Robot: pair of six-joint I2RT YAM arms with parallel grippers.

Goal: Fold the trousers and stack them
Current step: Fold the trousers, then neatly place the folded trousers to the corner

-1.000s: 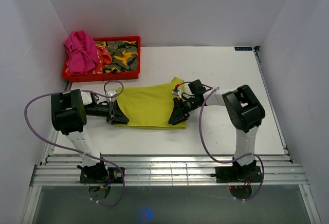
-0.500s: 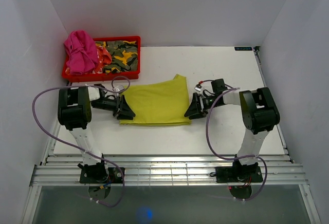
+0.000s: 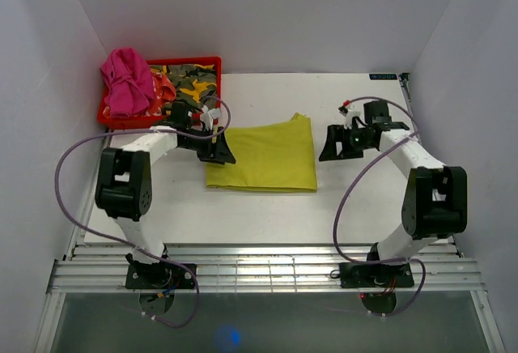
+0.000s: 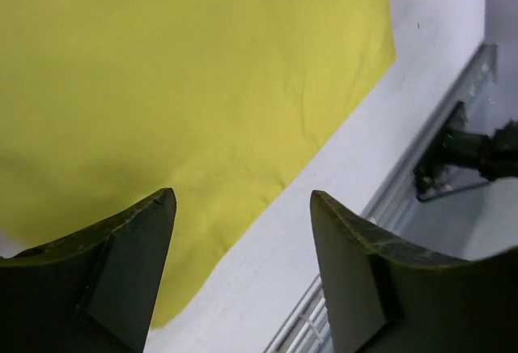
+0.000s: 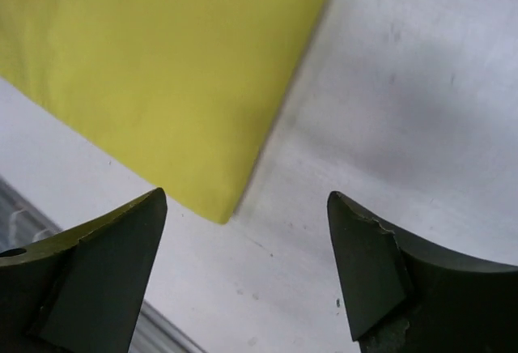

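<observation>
Trousers [image 3: 263, 159] flat mid-bench [image 3: 364, 199], folded to a rectangle. Left end effector [image 4: 241, 197] open over their left edge, gripping nothing. Right end effector [image 5: 243, 199] open over bare bench just beside the right edge. Fold looks done. Stacking next: needs an edge pinch first. Red bin [image 3: 159, 118] of clothes far left.

Folded trousers [image 3: 267, 157] flat on table [image 3: 364, 199], near red tray [image 3: 191, 60]
</observation>
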